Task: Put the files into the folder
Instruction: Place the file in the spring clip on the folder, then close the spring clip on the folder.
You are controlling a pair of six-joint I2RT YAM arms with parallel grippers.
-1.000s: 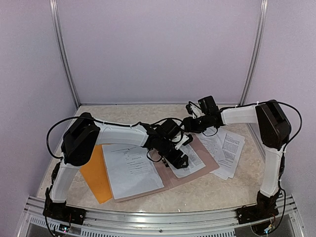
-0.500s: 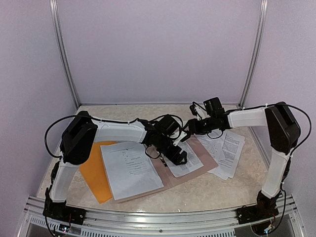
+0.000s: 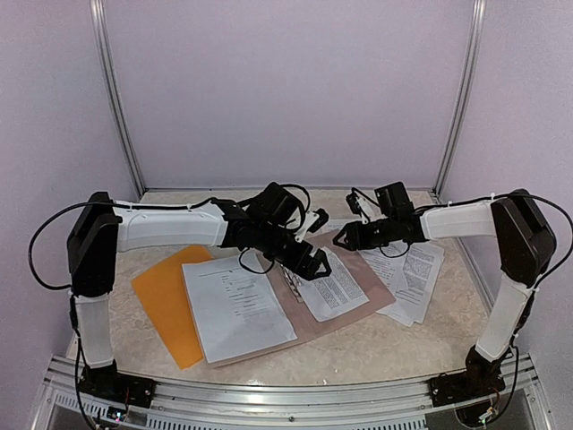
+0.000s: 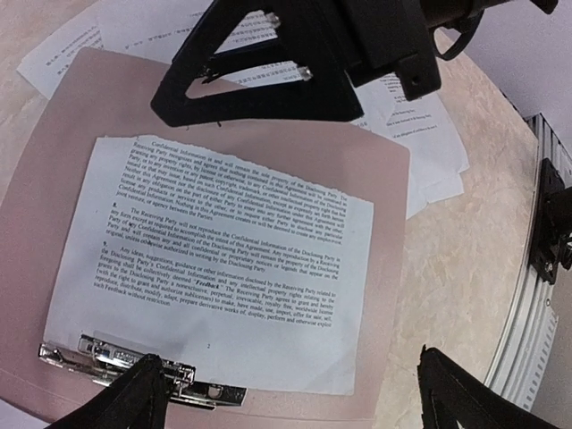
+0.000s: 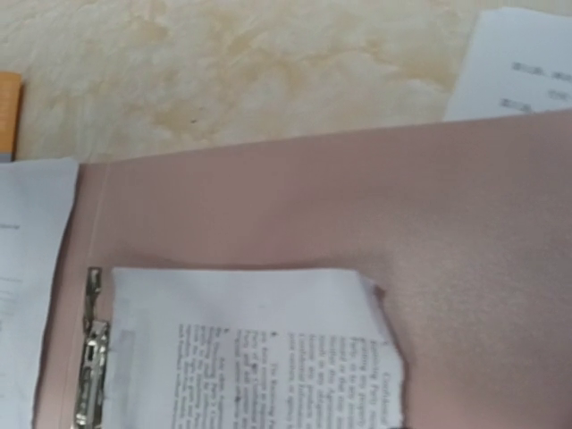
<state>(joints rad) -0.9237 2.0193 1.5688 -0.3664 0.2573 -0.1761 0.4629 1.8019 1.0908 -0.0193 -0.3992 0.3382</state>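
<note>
Two hands hovered over the clipboard (image 3: 372, 289); left hand (image 3: 312, 265) wide open above its clipped sheet (image 3: 337, 291); right hand (image 3: 344, 238) seemingly empty and open, just how far I couldn't tell.

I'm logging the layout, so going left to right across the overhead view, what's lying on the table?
orange folder → white sheet → metal clip → printed sheet → pile of loose sheets
</note>
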